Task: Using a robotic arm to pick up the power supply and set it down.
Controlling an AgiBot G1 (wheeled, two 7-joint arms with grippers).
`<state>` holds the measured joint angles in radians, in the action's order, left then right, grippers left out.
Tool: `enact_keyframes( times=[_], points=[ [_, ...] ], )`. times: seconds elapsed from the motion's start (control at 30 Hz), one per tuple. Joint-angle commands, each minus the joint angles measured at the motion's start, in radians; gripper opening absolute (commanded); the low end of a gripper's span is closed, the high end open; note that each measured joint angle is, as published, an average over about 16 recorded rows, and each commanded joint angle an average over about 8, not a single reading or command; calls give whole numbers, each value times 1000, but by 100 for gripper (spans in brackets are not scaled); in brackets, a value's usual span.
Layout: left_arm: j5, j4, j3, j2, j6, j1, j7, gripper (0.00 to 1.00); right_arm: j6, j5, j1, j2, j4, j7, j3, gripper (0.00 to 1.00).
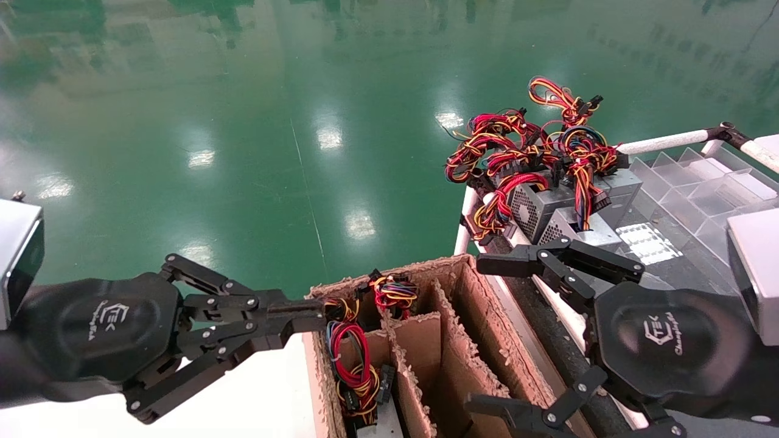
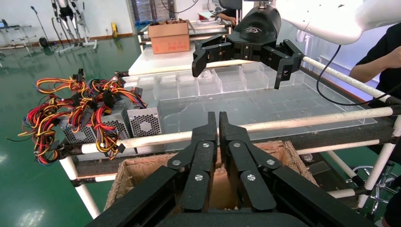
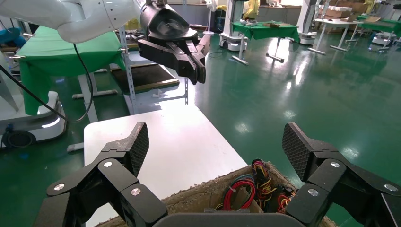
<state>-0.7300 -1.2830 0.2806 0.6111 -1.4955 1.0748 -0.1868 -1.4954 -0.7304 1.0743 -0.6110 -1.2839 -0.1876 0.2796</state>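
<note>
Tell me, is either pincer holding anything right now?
No. The left pincer is shut on nothing beside the cardboard box; the right pincer is open and empty.

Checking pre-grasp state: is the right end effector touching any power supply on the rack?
Apart. The left wrist view shows the right end effector, open, hanging clear above the tray, well away from the power supplies.

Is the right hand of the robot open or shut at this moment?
Open. In the right wrist view the right hand has its two ribbed fingers spread wide apart, with nothing between them, above the cardboard box.
</note>
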Motion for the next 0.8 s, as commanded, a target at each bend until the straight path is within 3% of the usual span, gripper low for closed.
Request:
enact_keyframes(
  times=[0.03,0.17,0.5,0.8],
  points=[
    [0,0,0,0,0,0,0,49,0,0,0,0,0,0,0,100],
    [0,0,0,0,0,0,0,99,0,0,0,0,0,0,0,100],
    [0,0,0,0,0,0,0,100,18,-24,-9,-1,-1,7,6,100],
    [0,1,1,0,0,1,1,100,99,-145,8,-46,30,-18,62,100]
  ],
)
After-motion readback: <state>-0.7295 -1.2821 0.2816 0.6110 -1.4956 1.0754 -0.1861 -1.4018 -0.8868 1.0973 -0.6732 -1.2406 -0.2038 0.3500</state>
